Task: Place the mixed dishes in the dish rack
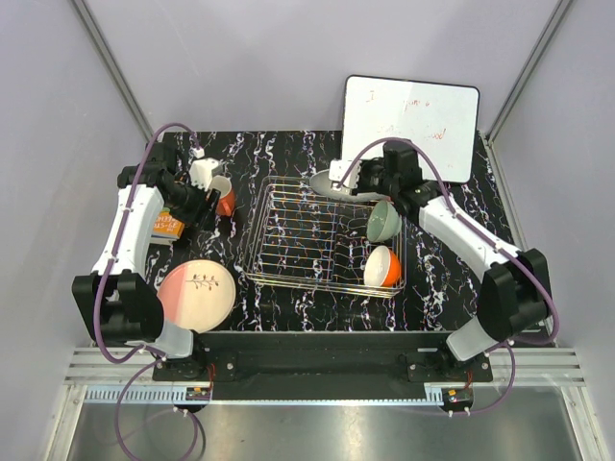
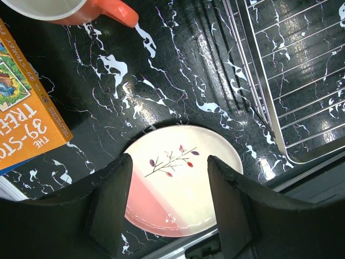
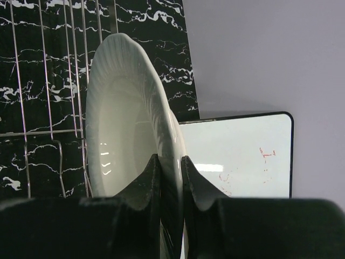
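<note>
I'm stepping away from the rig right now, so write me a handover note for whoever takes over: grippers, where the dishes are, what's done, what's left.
Left gripper: open and empty, above the pink-and-cream plate, which lies on the table left of the dish rack.
Right gripper: shut on the rim of the white plate, held at the rack's far edge, not yet released.
Done: pale green bowl and orange bowl are in the rack's right end.
Left: seat the white plate, then load the pink-and-cream plate and the orange-red mug, which is on the table near the book. The small pink cup is not visible.
</note>
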Motion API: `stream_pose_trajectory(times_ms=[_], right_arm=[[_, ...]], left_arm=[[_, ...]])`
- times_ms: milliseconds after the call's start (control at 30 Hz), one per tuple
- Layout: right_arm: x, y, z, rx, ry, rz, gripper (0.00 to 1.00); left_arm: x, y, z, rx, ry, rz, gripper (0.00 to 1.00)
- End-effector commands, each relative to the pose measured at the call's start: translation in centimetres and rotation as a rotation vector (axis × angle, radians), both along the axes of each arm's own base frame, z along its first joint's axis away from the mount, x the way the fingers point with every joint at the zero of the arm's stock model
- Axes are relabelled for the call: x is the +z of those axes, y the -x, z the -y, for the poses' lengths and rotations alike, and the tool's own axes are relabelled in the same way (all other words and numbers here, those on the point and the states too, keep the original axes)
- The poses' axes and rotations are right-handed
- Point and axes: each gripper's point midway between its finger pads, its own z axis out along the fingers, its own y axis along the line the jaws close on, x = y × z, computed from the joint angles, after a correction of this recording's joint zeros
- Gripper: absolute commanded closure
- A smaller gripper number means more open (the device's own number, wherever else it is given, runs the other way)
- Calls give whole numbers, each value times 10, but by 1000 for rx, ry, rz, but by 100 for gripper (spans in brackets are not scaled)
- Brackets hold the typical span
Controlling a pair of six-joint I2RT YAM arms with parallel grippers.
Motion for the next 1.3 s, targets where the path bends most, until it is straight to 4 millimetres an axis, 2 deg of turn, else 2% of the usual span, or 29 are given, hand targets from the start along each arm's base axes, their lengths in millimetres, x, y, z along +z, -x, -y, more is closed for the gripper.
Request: stream_pose_trajectory(times_ms=[0, 33, 67, 100, 167, 433, 633, 800, 900, 967, 1000, 1067, 1100, 1167, 1200, 1267], right_arm=[[3, 3, 11, -60, 20, 87, 100], [-1, 5, 12, -65, 15, 99, 100], [1, 8, 12, -68, -3, 103, 100], [11, 11, 12, -69, -29, 125, 100], [12, 15, 11, -65, -46, 115, 100], [28, 14, 14, -75, -49, 145, 100], [11, 3, 14, -92, -19, 118, 100], [-5, 0, 14, -106, -15, 101, 85], [2, 1, 10, -96, -55, 119, 90], [6, -1, 8, -95, -68, 121, 88], [7, -3, 8, -98, -70, 123, 78], [5, -8, 8, -110, -66, 125, 64], [4, -10, 7, -113, -68, 131, 50], [1, -12, 9, -123, -62, 137, 45], [-2, -13, 9, -124, -59, 136, 1], [-6, -13, 10, -130, -57, 137, 0]], left_arm=[[0, -7, 0, -11, -5, 30, 39], [1, -8, 0, -10, -3, 31, 39], [1, -8, 0, -10, -3, 31, 39], [0, -8, 0, -10, -3, 30, 39], [-1, -7, 1, -11, -1, 28, 39], [2, -7, 1, -5, -1, 37, 39], [3, -6, 0, -6, -7, 45, 39], [2, -7, -2, -7, -16, 49, 39], [0, -8, -1, -5, -13, 45, 39], [0, -7, -1, -4, -11, 42, 39], [0, -8, -1, -3, -9, 44, 39], [1, -8, -1, -3, -9, 47, 39], [1, -8, -1, -2, -12, 47, 39], [2, -7, -3, -1, -18, 53, 39], [2, -7, -3, -4, -19, 54, 39], [0, -6, -3, -3, -20, 47, 39]])
